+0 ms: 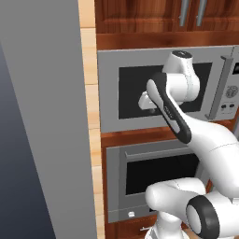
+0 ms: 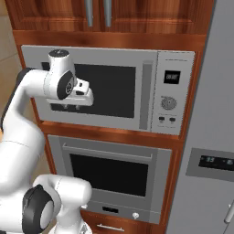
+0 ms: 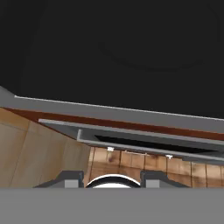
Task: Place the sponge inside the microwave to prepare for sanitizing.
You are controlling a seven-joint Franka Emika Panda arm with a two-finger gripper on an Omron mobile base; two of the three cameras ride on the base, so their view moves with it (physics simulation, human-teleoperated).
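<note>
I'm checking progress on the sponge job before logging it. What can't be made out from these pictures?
- Microwave interior: hidden behind its closed door's dark window, both base views.
- Panel labels: too small, right base view.

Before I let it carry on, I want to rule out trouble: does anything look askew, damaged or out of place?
Nothing stands out. The microwave door sits shut and flush, the oven below is closed and level, and the gripper hangs just before the microwave window.

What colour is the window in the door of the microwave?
The window of the microwave is black; the right base view shows it best.
</note>
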